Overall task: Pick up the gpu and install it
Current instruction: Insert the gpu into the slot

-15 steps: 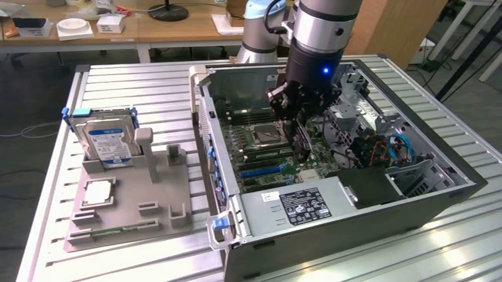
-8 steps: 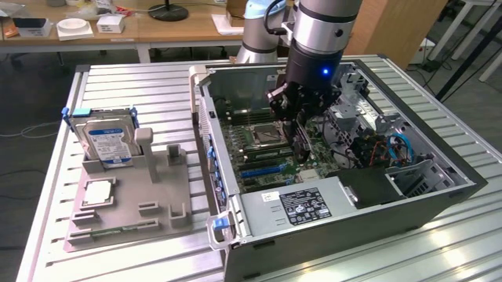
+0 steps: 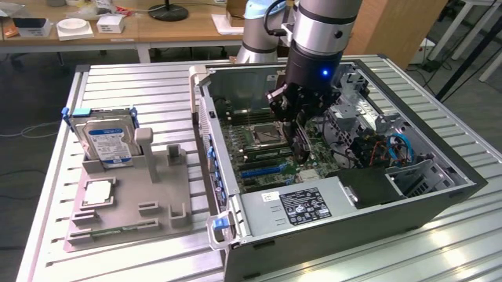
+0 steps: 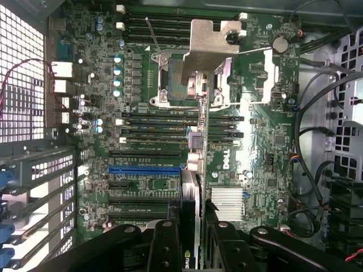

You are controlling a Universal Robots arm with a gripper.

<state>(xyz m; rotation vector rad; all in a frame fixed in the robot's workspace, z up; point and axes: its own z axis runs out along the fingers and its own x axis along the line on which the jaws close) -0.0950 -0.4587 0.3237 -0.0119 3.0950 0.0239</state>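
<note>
The gpu (image 3: 300, 147) is a thin dark card that hangs edge-on inside the open computer case (image 3: 439, 194), just above the green motherboard (image 3: 259, 154). My gripper (image 3: 301, 114) is shut on its upper edge. In the wrist view the gpu (image 4: 193, 187) runs as a narrow blade away from my gripper (image 4: 193, 232), ending in a silver bracket (image 4: 212, 42) over the processor socket. One black finger (image 4: 164, 243) sits on each side of the card. The blue expansion slot (image 4: 144, 169) lies beside the card, not under it.
A grey fixture tray (image 3: 168, 220) at the exterior view's left holds a silver hard drive (image 3: 110, 144), a processor chip (image 3: 98, 192) and a memory stick (image 3: 110, 233). The power supply (image 3: 302, 205), cables (image 3: 400, 147) and the case walls crowd the board.
</note>
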